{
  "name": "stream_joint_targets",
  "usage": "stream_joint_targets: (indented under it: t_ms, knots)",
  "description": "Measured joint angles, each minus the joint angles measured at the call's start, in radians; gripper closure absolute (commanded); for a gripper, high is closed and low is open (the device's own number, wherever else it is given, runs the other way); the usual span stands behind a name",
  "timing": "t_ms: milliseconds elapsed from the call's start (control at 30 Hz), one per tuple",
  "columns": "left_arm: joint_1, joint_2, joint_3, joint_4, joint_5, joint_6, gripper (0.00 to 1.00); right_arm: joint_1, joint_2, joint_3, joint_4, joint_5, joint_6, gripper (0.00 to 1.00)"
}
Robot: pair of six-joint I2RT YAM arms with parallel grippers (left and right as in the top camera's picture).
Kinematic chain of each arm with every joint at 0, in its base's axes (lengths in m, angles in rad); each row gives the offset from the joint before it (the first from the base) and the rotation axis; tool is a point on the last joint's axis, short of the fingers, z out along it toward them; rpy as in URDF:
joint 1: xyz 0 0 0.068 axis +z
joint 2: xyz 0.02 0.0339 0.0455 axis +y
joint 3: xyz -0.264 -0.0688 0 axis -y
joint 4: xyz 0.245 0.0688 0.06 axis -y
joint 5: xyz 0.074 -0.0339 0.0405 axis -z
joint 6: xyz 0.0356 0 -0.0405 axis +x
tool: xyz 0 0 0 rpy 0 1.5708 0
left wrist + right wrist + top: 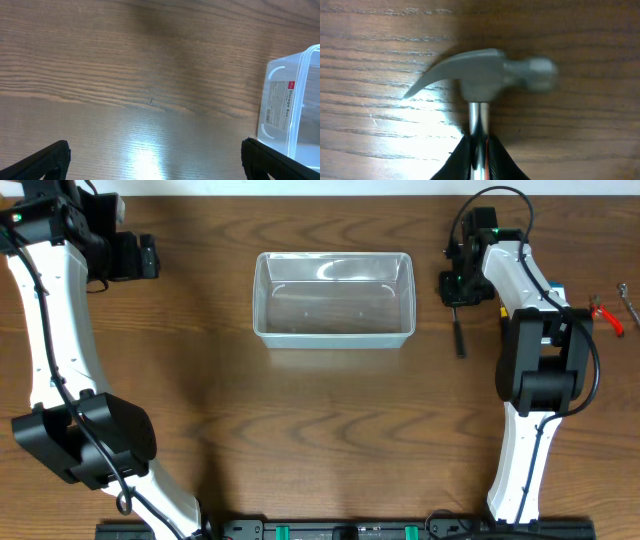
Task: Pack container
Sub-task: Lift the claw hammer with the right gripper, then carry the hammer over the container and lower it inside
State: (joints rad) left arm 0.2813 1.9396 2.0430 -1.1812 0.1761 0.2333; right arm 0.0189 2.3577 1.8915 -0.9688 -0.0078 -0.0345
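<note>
Your right pincer (479, 152) clamps the smooth steel neck of a claw hammer (485, 75); the clear, round-cornered plastic container (334, 338) lies near, to its left; your left pincer (155, 160) gapes.

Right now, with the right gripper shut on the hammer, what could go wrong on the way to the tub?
1. The right gripper holds the hammer only by its smooth metal neck, so it may twist or slip.
2. The long handle could catch the rim of the container and shove it.
</note>
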Motion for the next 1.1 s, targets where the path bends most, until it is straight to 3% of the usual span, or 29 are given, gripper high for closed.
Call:
stream_joint_targets:
  t_ms: [400,867,1100]
  knots:
    - [0.000,0.000,0.000,0.000,0.000,0.000,0.02,0.000,0.019,0.074,-0.035,0.001,0.025,0.99]
    - [0.000,0.000,0.000,0.000,0.000,0.000,0.02,0.022,0.025,0.655,-0.351,-0.003,-0.027,0.99]
    - [0.000,0.000,0.000,0.000,0.000,0.000,0.02,0.177,0.025,0.869,-0.449,-0.053,-0.112,0.99]
